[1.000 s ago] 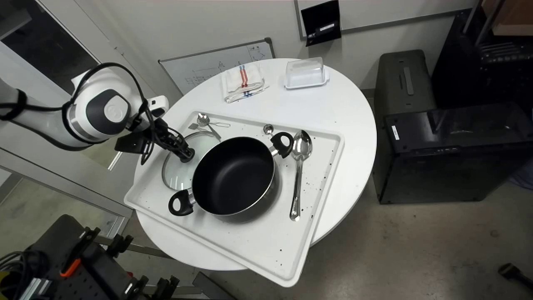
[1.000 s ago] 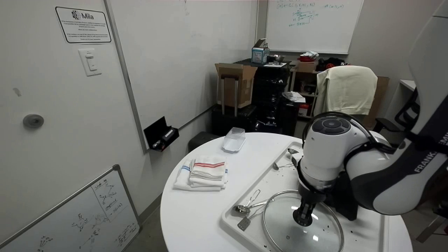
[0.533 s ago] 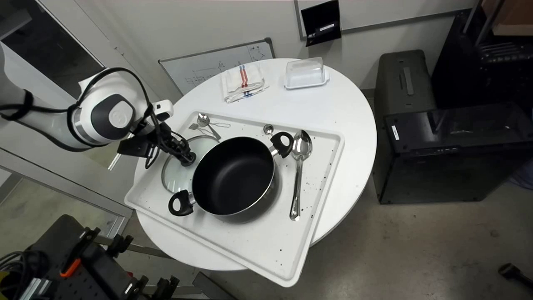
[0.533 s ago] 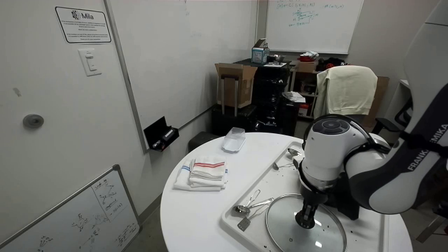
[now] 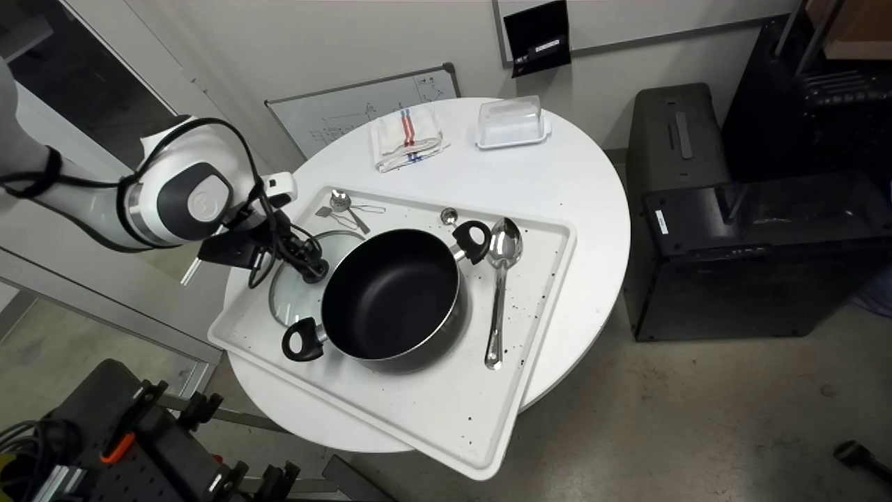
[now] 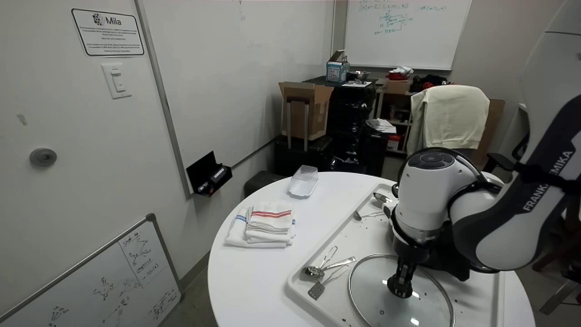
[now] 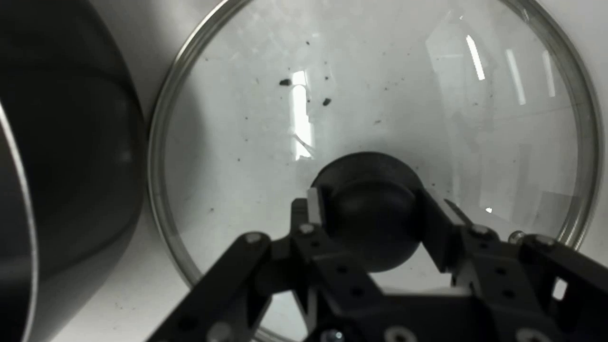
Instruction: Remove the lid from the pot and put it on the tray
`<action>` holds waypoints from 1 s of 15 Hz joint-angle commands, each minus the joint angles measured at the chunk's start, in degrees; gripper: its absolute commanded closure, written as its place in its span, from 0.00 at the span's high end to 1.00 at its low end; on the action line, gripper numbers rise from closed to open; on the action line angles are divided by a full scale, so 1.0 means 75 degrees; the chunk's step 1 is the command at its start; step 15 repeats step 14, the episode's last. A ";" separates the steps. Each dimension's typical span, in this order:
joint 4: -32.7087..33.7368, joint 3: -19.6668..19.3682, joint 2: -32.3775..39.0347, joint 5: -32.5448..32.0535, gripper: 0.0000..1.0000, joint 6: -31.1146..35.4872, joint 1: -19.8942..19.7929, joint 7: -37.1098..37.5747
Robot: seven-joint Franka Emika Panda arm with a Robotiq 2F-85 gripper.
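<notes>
The black pot (image 5: pixel 391 296) stands open on the white tray (image 5: pixel 439 411), and its side shows at the left of the wrist view (image 7: pixel 71 142). The glass lid (image 5: pixel 293 303) is beside the pot over the tray, partly hidden behind the pot in that exterior view; it also shows in an exterior view (image 6: pixel 374 295) and in the wrist view (image 7: pixel 256 142). My gripper (image 7: pixel 373 206) is closed around the lid's dark knob (image 7: pixel 373 228), a finger on each side; it also shows in both exterior views (image 5: pixel 316 270) (image 6: pixel 400 287). I cannot tell whether the lid touches the tray.
Small metal utensils (image 5: pixel 341 201) lie on the tray beside the lid. A large metal spoon (image 5: pixel 498 293) and a small spoon (image 5: pixel 449 215) lie past the pot. Folded towels (image 5: pixel 410 136) and a clear-topped dish (image 5: pixel 512 124) sit on the round white table (image 5: pixel 592 230).
My gripper and the lid have shifted together a little, away from the small utensils and along the pot's side toward its nearer handle. The pot and tray have not moved.
</notes>
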 commanded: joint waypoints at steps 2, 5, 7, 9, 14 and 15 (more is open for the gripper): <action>-0.0251 0.0204 -0.0217 0.0259 0.77 -0.0079 -0.0281 -0.0371; -0.0429 0.0220 -0.0426 0.0267 0.96 -0.0161 -0.0320 -0.0408; -0.0623 0.0266 -0.0656 0.0271 1.00 -0.0187 -0.0381 -0.0457; -0.0893 0.0396 -0.0976 0.0279 1.00 -0.0156 -0.0517 -0.0586; -0.1729 0.1215 -0.2040 0.0523 1.00 -0.0320 -0.1328 -0.1346; -0.1729 0.1215 -0.2040 0.0523 1.00 -0.0320 -0.1328 -0.1346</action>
